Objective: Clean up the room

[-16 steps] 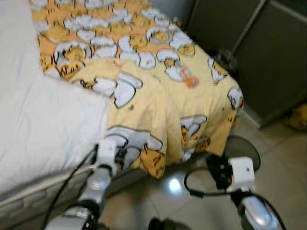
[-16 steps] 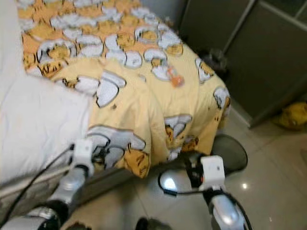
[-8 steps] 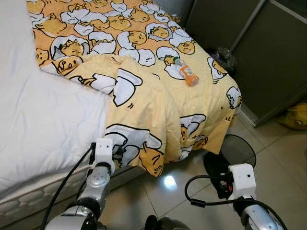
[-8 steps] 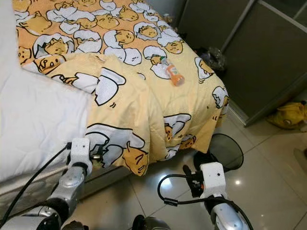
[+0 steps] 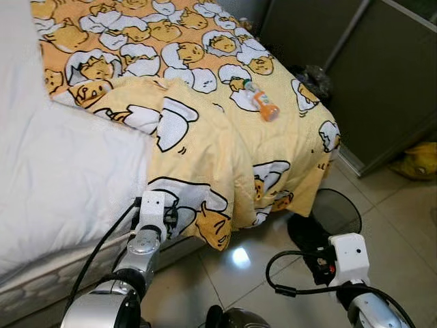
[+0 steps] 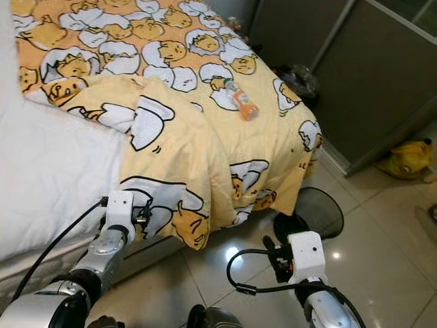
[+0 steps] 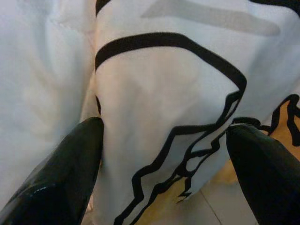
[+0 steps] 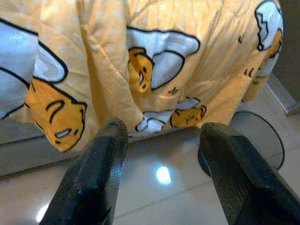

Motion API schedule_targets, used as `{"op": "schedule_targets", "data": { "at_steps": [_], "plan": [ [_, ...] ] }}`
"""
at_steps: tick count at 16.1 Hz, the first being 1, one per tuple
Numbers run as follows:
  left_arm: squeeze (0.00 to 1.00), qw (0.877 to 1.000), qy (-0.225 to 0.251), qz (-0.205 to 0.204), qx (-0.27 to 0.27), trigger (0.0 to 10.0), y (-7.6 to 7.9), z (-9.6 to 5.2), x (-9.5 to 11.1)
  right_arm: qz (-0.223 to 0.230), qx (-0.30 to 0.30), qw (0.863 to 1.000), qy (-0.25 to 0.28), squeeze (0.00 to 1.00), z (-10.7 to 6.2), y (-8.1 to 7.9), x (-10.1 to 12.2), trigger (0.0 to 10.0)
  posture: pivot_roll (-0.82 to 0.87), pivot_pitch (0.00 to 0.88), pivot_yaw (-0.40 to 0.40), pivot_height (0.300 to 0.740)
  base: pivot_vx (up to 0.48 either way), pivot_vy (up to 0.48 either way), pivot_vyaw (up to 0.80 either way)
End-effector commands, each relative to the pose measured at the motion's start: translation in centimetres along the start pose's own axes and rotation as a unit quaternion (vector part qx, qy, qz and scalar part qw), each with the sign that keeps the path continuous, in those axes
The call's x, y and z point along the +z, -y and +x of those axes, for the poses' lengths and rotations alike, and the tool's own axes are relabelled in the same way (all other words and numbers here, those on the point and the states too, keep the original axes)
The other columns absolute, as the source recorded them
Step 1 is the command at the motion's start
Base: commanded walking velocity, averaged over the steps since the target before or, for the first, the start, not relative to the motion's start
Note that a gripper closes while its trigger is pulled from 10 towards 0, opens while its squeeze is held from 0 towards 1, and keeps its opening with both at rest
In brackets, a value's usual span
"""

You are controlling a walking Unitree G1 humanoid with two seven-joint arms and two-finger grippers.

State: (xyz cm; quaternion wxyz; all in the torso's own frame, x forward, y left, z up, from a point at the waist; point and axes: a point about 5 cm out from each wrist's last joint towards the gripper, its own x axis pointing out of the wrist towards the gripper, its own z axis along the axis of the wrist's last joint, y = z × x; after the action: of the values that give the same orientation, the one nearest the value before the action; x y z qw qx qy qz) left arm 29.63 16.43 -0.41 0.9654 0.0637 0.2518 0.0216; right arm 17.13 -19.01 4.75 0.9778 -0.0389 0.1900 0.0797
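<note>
A yellow blanket (image 5: 205,137) printed with egg cartoons covers the bed and hangs folded over its near corner. A small orange bottle (image 5: 263,106) lies on the blanket toward the far side. My left gripper (image 5: 165,217) is at the hanging blanket edge, beside the white sheet (image 5: 61,178). In the left wrist view the left gripper (image 7: 166,131) is open, its fingers (image 7: 70,164) spread wide right against the fabric. My right gripper (image 5: 315,254) is open and holds nothing, low over the tiled floor. The right wrist view has the right gripper (image 8: 161,133) facing the blanket's hanging side.
A round mesh waste bin stands on the tiles by the bed corner, close to my right gripper. Dark wardrobe doors (image 5: 382,82) stand at the right. A yellow bag (image 5: 418,160) sits on the floor beyond, and a dark bag (image 5: 313,78) sits by the bed.
The head view was blurred a second ago and has steadied and shifted a little. Both arms hold about the same places by the bed's edge.
</note>
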Motion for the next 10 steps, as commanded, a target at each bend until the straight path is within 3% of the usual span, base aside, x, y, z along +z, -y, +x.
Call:
{"op": "schedule_targets", "data": {
  "at_steps": [1,2,3,6,10],
  "plan": [
    [0.0,1.0,-0.008,-0.007,-0.011,4.3,0.4,0.2,0.4,-0.004,-0.014,1.0,-0.002,0.0,-0.5,0.9,0.2,10.0,-0.25,0.141,-0.19,0.74,0.0,0.0,0.0],
    [0.0,1.0,-0.008,-0.008,-0.01,2.8,0.4,0.2,0.5,-0.004,-0.014,1.0,-0.002,0.0,-0.5,1.0,0.2,10.0,-0.25,0.141,-0.19,0.74,0.0,0.0,0.0],
    [0.0,1.0,-0.006,-0.012,-0.009,0.0,0.2,0.4,0.9,-0.003,-0.016,1.0,-0.004,0.0,-0.7,1.0,0.1,10.0,-0.25,0.145,-0.185,0.74,0.0,0.0,0.0],
    [0.0,1.0,0.001,-0.009,-0.023,0.0,0.1,0.6,1.6,0.001,-0.019,1.0,-0.006,0.0,-0.8,0.9,0.0,10.0,-0.25,0.149,-0.18,0.74,0.0,0.0,0.0],
    [0.0,0.998,-0.019,0.017,-0.051,0.0,0.6,0.5,1.0,0.006,-0.023,1.0,-0.008,0.0,-0.8,0.9,0.0,10.0,-0.25,0.163,-0.171,0.74,0.0,0.0,0.0]
  ]
}}
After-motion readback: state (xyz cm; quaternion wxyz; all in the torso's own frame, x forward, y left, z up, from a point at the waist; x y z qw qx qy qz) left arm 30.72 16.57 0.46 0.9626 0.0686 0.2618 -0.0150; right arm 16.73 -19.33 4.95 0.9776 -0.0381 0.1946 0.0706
